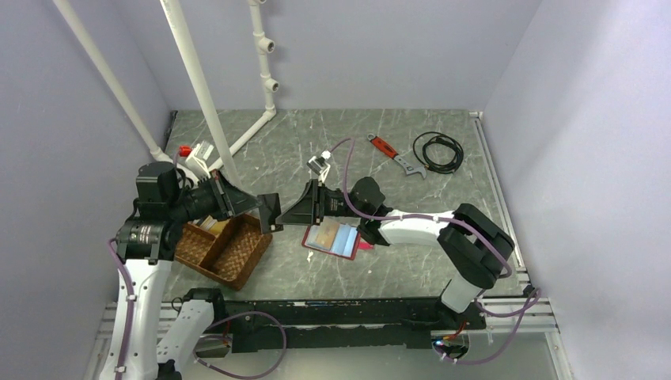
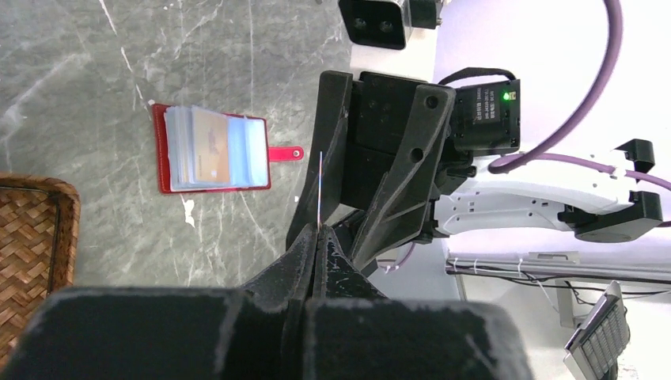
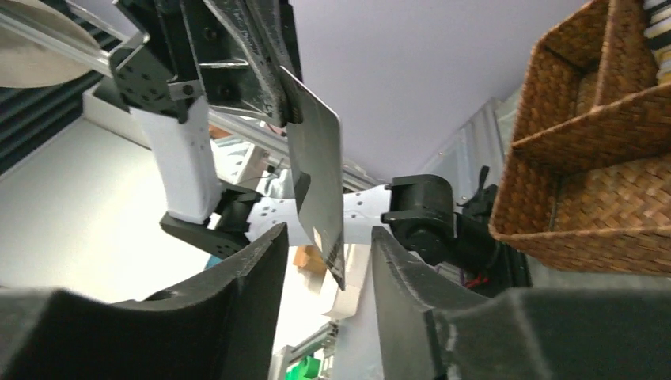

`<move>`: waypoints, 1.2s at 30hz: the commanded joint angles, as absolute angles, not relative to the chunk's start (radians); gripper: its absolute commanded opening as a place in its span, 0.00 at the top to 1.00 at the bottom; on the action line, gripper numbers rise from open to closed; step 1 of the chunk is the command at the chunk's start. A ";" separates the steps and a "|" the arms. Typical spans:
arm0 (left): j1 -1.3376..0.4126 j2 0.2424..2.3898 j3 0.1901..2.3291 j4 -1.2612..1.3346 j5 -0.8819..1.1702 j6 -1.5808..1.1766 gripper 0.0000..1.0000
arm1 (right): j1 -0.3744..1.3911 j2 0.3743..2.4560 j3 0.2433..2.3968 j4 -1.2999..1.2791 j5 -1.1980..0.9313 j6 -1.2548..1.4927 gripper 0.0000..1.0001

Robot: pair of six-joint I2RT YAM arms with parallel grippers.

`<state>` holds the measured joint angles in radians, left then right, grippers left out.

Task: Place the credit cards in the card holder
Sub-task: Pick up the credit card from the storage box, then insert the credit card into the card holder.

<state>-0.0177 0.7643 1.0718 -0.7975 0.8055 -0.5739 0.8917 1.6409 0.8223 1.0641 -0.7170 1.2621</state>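
**One card held between two pincers above the tabletop**

Left pincer (image 2: 318, 237) clamped on a single card (image 3: 316, 174). In the right wrist view, gripped by its upper edge and hanging down at a slight tilt. In the left wrist view, edge-on, only a thin pale line rising from the closed fingertips. Colour not readable, since the face is backlit and dark.

Right pincer (image 3: 324, 245) facing the left one, fingers apart, one on each side of the card's lower corner. Gap visible on both sides, no contact seen.

Holder (image 2: 160, 158) lying open and flat on the tabletop (image 1: 316, 134). At lower centre of the top view, just below and right of the point where the pincers meet. Red rim, with a red snap tab sticking out on one side.

Cards (image 2: 210, 150) already in its clear sleeves. Gold-brown in the middle, light blue on the tab side, a pale stack at the other end.

Wicker tray (image 1: 233, 257) at lower left of the top view, partly under the left arm. Divided into compartments. Left of the holder, not touching it.

Wrench (image 1: 388, 149) with red handle and coiled black cable (image 1: 437, 150) at upper right of the top view. Side by side, well apart from the holder.

White pipes (image 1: 198, 87) slanting across the upper left.
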 commanded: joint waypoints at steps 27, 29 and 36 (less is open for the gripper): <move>-0.813 1.542 1.257 -0.655 0.078 -0.412 0.35 | 0.608 1.440 0.634 -0.023 -0.556 0.841 1.00; -0.805 1.624 1.285 -0.672 0.071 -0.406 0.31 | 0.601 1.440 0.609 -0.005 -0.570 0.849 1.00; -0.727 1.812 1.313 -0.657 0.132 -0.401 0.25 | 0.585 1.444 0.569 0.048 -0.600 0.852 1.00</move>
<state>-0.7605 1.7641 1.2846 -0.6693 0.1024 -0.4259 0.5995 1.4506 0.5877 -0.0063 -0.5720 0.8413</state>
